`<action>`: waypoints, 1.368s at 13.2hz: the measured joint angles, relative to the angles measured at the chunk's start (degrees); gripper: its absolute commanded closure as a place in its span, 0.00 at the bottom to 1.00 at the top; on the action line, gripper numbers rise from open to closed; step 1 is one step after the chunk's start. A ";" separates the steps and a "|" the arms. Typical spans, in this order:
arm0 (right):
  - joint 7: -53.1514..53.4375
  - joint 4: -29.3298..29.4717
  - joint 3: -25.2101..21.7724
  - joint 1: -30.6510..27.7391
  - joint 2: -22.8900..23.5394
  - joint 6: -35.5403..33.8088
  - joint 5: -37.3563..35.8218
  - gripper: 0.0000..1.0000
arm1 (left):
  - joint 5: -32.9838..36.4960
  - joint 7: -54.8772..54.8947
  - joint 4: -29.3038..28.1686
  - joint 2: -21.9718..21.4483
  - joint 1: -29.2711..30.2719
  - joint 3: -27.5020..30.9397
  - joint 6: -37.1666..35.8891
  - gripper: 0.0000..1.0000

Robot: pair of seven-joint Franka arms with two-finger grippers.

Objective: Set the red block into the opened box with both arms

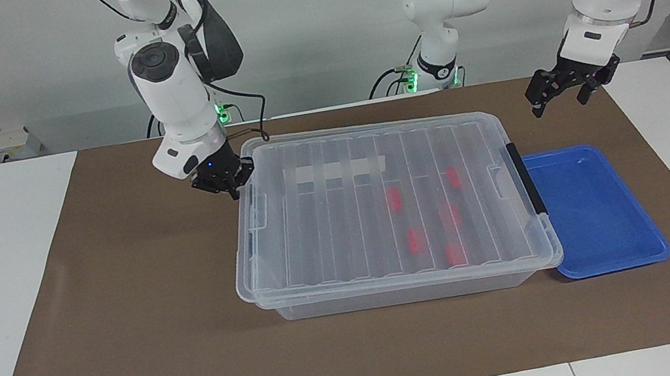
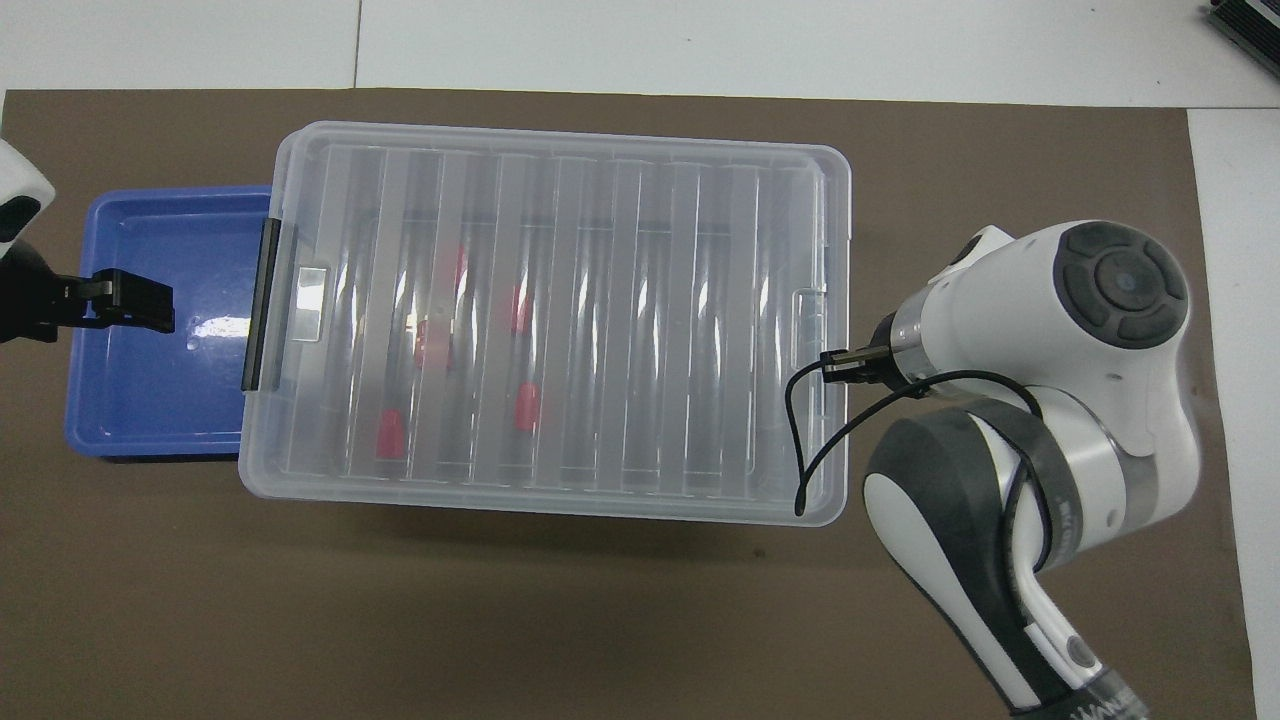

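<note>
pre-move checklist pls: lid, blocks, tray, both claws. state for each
1. Lid squarely covering the box: ok.
2. Red blocks inside the box, under the lid: ok, five show through.
3. Blue tray holds no block: ok.
4. Right claw shut, at the lid's edge toward the right arm's end: ok; actual contact: cannot tell.
5. Left claw open, holding nothing, over the tray end: ok.
6. Black latch fastened over the lid: cannot tell.
</note>
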 measured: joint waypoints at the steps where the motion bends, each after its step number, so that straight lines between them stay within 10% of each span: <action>1: 0.02 0.00 0.01 0.59 0.00 0.00 0.00 1.00 | 0.00 0.00 0.00 0.00 0.11 0.00 0.01 0.00; 7: 0.13 1.55 -0.61 0.21 -0.60 -0.02 0.07 1.00 | 0.00 0.00 0.00 -0.01 0.25 -0.01 -0.01 0.00; 8: 0.15 1.71 -0.73 -0.74 -1.12 -0.34 0.07 0.82 | 0.00 0.00 0.00 -0.01 0.25 0.00 -0.01 0.00; 10: 0.30 1.73 -0.89 -3.86 -2.49 -2.64 0.06 0.00 | 0.00 0.00 0.00 -0.01 0.25 -0.01 -0.01 0.00; 18: 0.34 2.70 -1.19 -14.12 -5.22 -5.40 -6.83 0.00 | 0.00 0.00 0.00 -0.01 0.25 -0.01 -0.01 0.00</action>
